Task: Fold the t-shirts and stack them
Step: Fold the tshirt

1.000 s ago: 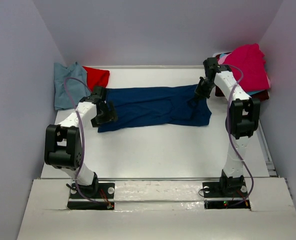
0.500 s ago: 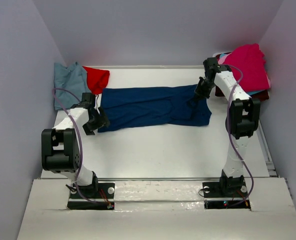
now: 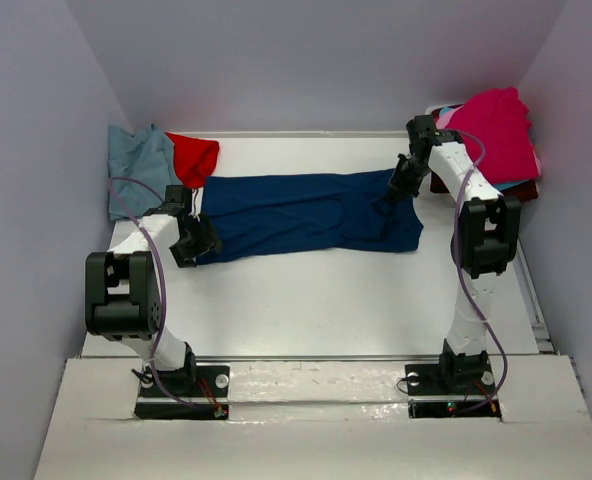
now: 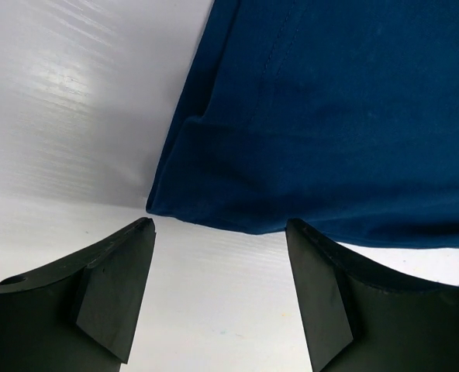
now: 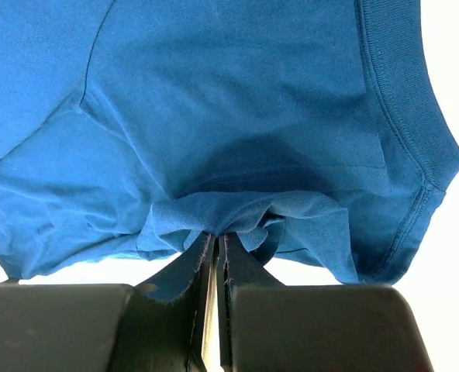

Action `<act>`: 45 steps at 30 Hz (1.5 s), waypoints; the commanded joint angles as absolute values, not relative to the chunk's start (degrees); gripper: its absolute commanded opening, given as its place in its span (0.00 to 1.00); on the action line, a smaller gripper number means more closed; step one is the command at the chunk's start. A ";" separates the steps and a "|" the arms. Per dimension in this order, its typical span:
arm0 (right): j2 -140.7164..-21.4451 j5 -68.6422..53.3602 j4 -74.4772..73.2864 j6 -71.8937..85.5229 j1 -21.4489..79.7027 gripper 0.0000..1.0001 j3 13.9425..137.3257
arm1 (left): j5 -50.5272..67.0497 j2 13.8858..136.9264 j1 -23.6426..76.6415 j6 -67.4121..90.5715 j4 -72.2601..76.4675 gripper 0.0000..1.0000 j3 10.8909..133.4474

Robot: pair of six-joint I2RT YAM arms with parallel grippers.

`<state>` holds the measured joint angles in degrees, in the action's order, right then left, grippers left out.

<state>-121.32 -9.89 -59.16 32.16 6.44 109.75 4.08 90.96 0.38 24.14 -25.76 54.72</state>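
A navy t-shirt [image 3: 306, 212] lies spread lengthwise across the table, folded into a long band. My left gripper [image 3: 198, 243] sits at its near left corner, jaws open, and the shirt's corner [image 4: 214, 209] lies just beyond the fingertips [image 4: 140, 240] without touching them. My right gripper [image 3: 404, 180] is shut on a bunched pinch of the navy t-shirt [image 5: 237, 155] at its far right edge, near the collar. A blue-grey t-shirt [image 3: 139, 168] and a red t-shirt [image 3: 194, 156] lie at the far left. A heap topped by a magenta t-shirt [image 3: 496, 135] sits at the far right.
White walls enclose the table on the left, back and right. The right heap rests against the right wall, with turquoise and dark cloth showing under the magenta. Bare white table surface [image 3: 326, 300] stretches between the navy shirt and the arm bases.
My left gripper has drawn back to the left, off the navy shirt's near left part to just outside its corner, and its jaws have narrowed slightly. The right arm has held still.
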 commanded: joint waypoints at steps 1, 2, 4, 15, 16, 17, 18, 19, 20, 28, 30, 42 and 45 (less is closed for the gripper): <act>-119.44 -10.72 -58.62 31.38 6.42 0.07 110.21 | 5.27 90.88 -0.26 24.17 -24.52 0.79 53.44; -119.44 -10.72 -58.62 31.38 6.42 0.07 110.21 | 5.36 90.88 -0.79 24.17 -24.35 0.79 53.18; -119.53 -10.72 -58.71 31.29 6.42 0.07 110.22 | 5.45 90.88 -0.79 24.17 -24.17 0.79 52.82; -119.36 -10.81 -58.71 31.29 6.42 0.07 109.78 | 4.92 90.00 -2.99 23.82 -23.91 0.79 51.59; -119.36 -10.81 -58.71 31.29 6.42 0.07 109.86 | 5.27 90.26 -2.99 23.73 -23.56 0.78 51.68; -119.36 -10.81 -58.71 31.29 6.42 0.07 109.86 | 5.36 90.61 -3.51 23.64 -23.38 0.77 51.68; -119.36 -10.81 -58.88 31.29 6.42 0.07 110.04 | 5.88 90.88 -3.52 23.64 -23.12 0.77 51.77; -119.36 -10.81 -58.89 31.29 6.42 0.07 110.04 | 6.06 91.31 -3.52 23.56 -22.94 0.76 51.85; -119.36 -10.72 -58.97 31.29 6.42 0.07 110.04 | 6.15 91.58 -3.52 23.47 -22.85 0.75 51.94; -119.00 -10.55 -59.15 31.20 6.42 0.07 109.95 | 7.29 92.90 -4.57 22.85 -21.97 0.58 52.30; -119.00 -10.55 -59.06 31.20 6.42 0.07 109.78 | 7.38 92.81 -4.57 22.76 -22.06 0.49 52.21; -119.00 -10.20 -59.33 31.20 6.42 0.07 109.69 | 7.91 90.62 -5.10 22.68 -22.85 0.13 53.08; -118.74 -10.11 -59.15 31.20 6.42 0.07 109.25 | 6.77 89.91 -5.10 21.27 -24.17 0.06 54.84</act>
